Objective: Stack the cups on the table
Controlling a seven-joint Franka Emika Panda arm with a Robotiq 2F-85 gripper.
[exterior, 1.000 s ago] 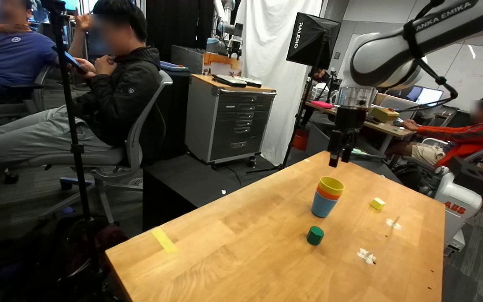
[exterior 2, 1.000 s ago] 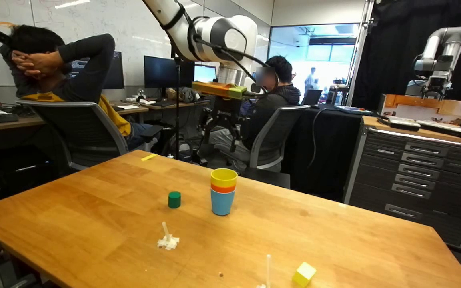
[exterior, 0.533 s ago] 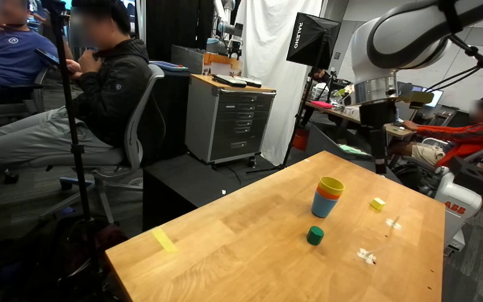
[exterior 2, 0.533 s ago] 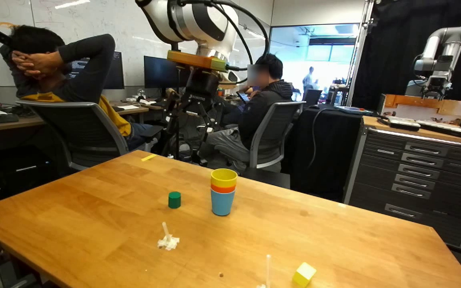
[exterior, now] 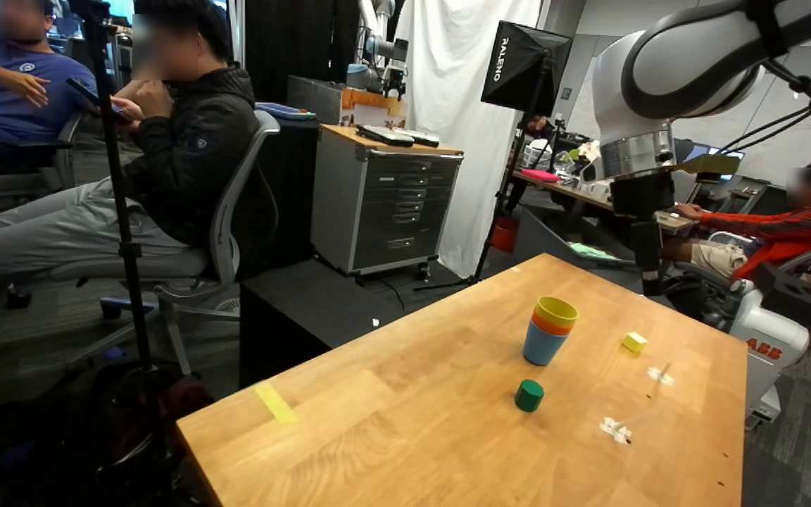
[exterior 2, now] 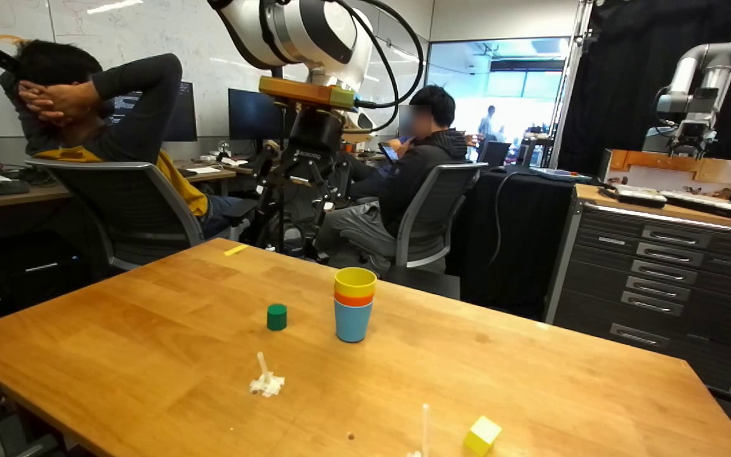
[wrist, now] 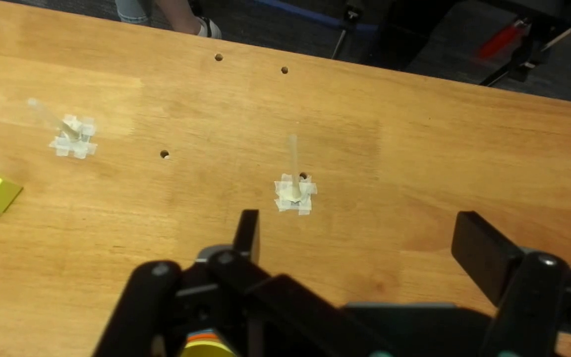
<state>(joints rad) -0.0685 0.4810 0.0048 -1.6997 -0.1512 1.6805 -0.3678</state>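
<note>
1. Tapered plastic cups (exterior 2: 354, 304), yellow inside orange-red inside blue, stand nested below centre in an exterior view.
2. The grained wooden table (exterior 2: 365, 381) lies beneath.
3. The blocky black gripper (wrist: 357, 218) stands wide, low in the wrist view.

You have an upright green cylinder (exterior 2: 276, 317), a yellow block (exterior 2: 483, 436) near a taped rod (exterior 2: 426, 428), a drawer cabinet (exterior 2: 664, 285)

My wrist view faces steeply down, close over the table (wrist: 206, 208), cups (wrist: 207, 349) at its seven o'clock; both exterior views, farther back, share these, slanting downward.
</note>
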